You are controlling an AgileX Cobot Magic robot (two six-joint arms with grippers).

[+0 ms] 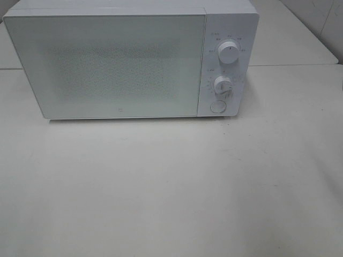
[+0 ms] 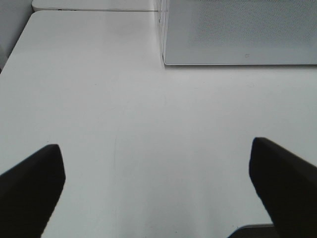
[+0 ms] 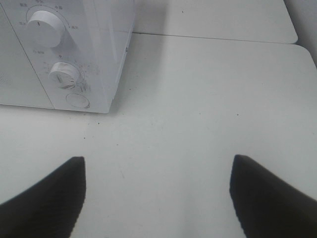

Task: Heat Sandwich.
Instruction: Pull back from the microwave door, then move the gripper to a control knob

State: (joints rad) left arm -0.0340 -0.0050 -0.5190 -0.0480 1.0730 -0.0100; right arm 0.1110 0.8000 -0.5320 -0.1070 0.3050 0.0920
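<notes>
The sandwich is out of view in every frame. A white microwave (image 1: 128, 59) stands at the back of the table with its door shut; two round knobs (image 1: 229, 54) and a round button (image 1: 217, 106) sit on its right panel. Neither arm shows in the exterior high view. My left gripper (image 2: 156, 186) hangs open over bare table, short of the microwave's door (image 2: 237, 32). My right gripper (image 3: 157, 191) is open too, over bare table near the microwave's control panel (image 3: 64, 74). Nothing lies between either pair of fingers.
The white table (image 1: 171, 187) stretches in front of the microwave. A second white table (image 1: 300, 37) joins behind at the right, with a seam between them. A tiled wall (image 1: 321, 16) rises at the far right corner.
</notes>
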